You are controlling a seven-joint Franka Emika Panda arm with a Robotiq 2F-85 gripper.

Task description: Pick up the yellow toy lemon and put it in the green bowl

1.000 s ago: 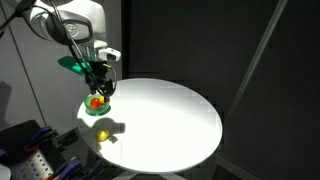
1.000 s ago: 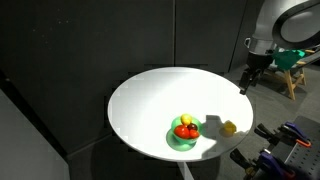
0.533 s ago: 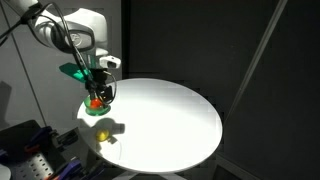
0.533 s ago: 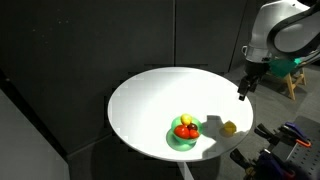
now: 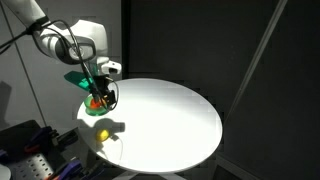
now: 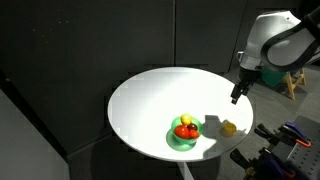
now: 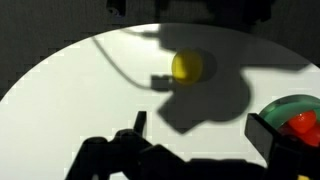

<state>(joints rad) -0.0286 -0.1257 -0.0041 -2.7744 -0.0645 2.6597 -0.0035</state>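
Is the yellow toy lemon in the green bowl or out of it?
Out. The yellow toy lemon lies on the white table beside the green bowl, apart from its rim.

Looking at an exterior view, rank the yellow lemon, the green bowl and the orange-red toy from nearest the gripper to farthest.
From the gripper:
1. yellow toy lemon, on the table near the edge on the gripper's side.
2. green bowl, beyond the lemon, further in on the table.
3. orange-red toy, inside the bowl; nearly tied with it.
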